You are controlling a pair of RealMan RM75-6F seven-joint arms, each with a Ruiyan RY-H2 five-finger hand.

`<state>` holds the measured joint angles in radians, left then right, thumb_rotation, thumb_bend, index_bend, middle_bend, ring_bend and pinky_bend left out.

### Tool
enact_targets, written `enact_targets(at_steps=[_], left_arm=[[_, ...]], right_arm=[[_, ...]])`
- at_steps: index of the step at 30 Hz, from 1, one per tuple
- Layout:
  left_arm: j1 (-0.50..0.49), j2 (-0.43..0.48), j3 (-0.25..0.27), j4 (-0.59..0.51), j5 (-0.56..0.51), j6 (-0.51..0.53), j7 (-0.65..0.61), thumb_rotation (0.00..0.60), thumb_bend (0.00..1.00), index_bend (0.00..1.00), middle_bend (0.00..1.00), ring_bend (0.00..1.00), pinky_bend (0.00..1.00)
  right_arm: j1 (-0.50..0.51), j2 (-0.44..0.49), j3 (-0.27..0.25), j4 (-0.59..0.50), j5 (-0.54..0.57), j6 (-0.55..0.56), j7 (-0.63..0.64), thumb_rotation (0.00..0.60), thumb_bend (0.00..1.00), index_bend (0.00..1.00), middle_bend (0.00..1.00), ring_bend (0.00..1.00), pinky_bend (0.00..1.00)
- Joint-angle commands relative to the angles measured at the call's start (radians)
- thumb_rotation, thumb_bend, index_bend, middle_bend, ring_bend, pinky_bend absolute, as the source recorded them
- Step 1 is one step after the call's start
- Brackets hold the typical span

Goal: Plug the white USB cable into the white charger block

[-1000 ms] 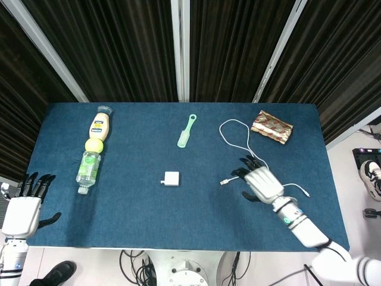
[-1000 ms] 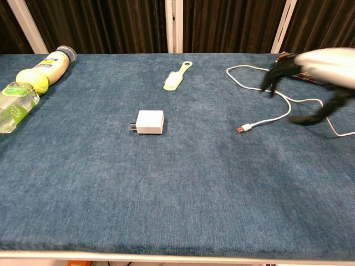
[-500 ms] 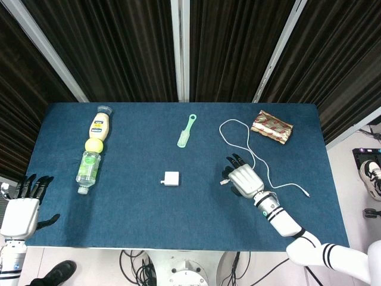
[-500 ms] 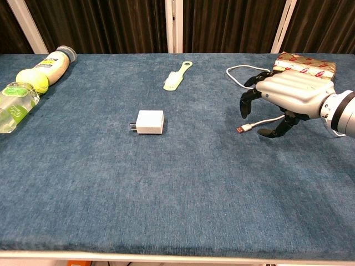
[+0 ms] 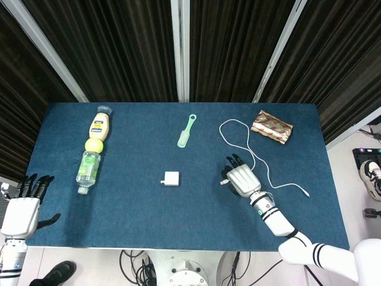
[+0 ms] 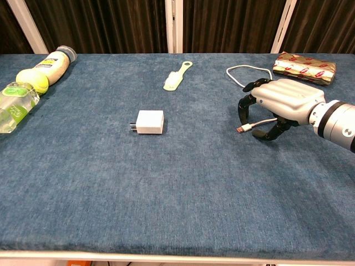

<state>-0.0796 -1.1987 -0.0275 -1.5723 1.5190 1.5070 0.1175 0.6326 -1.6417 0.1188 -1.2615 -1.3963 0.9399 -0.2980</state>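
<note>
Right hand (image 6: 277, 105) arches over the USB plug (image 6: 244, 129), fingers apart, gripping nothing; closing off-centre could flick the white cable (image 5: 241, 138) away from the charger block (image 6: 150, 122).

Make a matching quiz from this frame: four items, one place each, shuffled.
Items:
1. charger
2. USB plug
3. foil packet
4. tennis ball

Places:
A. far right corner of the table
B. between the two bottles lying at the left
C. under the right hand
D. alone at mid-table

Pairs: 1-D, 2-C, 3-A, 4-B
</note>
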Motion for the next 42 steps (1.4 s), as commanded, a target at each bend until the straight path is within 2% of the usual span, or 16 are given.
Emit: enact_targets(at_steps=[1, 22, 31, 38, 42], left_arm=[[0.000, -0.001, 0.000, 0.002, 0.000, 0.000, -0.003, 0.600, 0.09, 0.12, 0.11, 0.01, 0.00], [0.006, -0.002, 0.002, 0.019, -0.004, 0.001, -0.023, 0.600, 0.09, 0.12, 0.11, 0.01, 0.00], [0.008, -0.005, 0.003, 0.030, -0.001, 0.005, -0.036, 0.600, 0.09, 0.12, 0.11, 0.01, 0.00], [0.004, -0.003, 0.001, 0.028, 0.003, 0.004, -0.035, 0.600, 0.09, 0.12, 0.11, 0.01, 0.00], [-0.004, 0.000, -0.001, 0.020, 0.008, -0.004, -0.024, 0.600, 0.09, 0.12, 0.11, 0.01, 0.00]], right_arm=[[0.001, -0.003, 0.000, 0.003, 0.007, 0.002, -0.002, 0.600, 0.30, 0.46, 0.35, 0.08, 0.05], [0.010, -0.032, -0.011, 0.022, 0.028, 0.014, 0.001, 0.600, 0.32, 0.49, 0.37, 0.10, 0.05], [0.007, -0.037, -0.016, 0.022, 0.032, 0.028, -0.009, 0.600, 0.35, 0.57, 0.39, 0.11, 0.05], [-0.002, -0.021, -0.018, -0.002, 0.026, 0.052, -0.009, 0.600, 0.37, 0.60, 0.41, 0.13, 0.05], [-0.006, 0.002, -0.016, -0.034, 0.020, 0.069, -0.009, 0.600, 0.37, 0.61, 0.44, 0.17, 0.05]])
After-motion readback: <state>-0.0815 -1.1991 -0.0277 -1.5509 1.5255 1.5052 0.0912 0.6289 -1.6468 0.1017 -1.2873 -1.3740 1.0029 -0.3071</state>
